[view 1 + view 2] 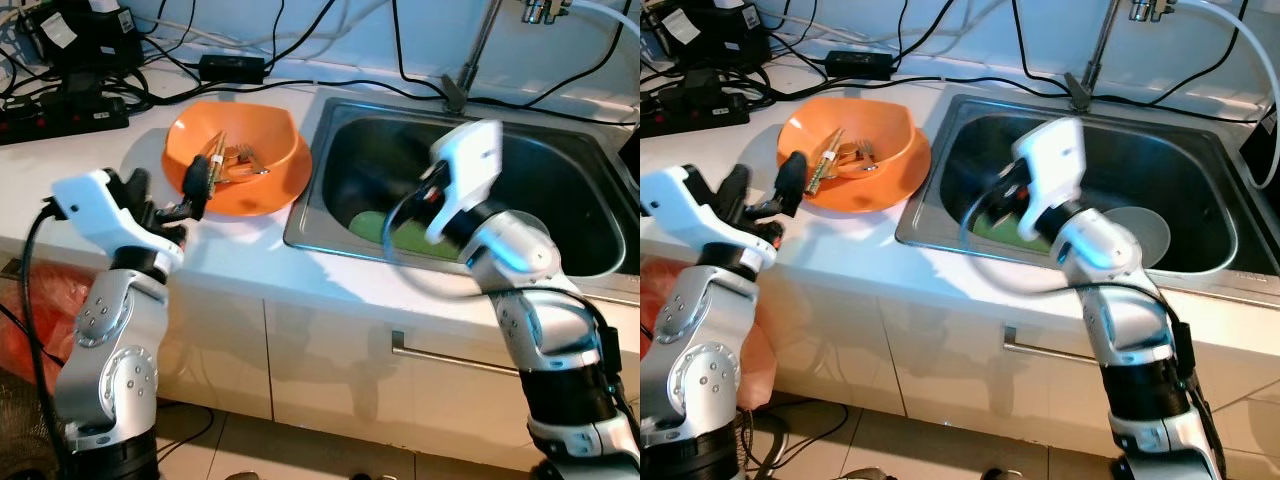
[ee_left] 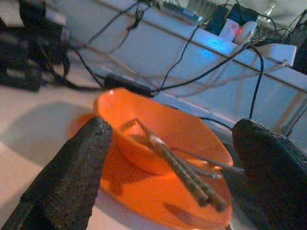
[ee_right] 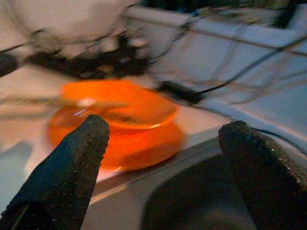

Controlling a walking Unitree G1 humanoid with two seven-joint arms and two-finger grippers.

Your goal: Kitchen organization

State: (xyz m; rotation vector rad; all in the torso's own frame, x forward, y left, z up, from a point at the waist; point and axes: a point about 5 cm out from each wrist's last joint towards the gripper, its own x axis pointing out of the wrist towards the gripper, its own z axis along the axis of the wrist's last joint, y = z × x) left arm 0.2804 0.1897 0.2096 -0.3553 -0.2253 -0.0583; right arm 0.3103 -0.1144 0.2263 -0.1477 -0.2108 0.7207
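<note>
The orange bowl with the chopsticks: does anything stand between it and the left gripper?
Nothing visible does. The left gripper is open beside the orange bowl, which sits on an orange plate on the white counter, its fingers already at the bowl's rim.

Head views: you get bright, even light; the right arm (image 1: 500,240) is motion-smeared.
Shadows: soft ones on your bench (image 1: 230,250).
Right wrist view: blurred throughout.
Left wrist view: sharper, background soft.

An orange bowl (image 1: 855,150) holding chopsticks (image 1: 828,150) and a fork (image 1: 862,155) sits at ten o'clock beside the steel sink (image 1: 1180,170); the right gripper (image 1: 1005,200) hangs blurred over the basin
</note>
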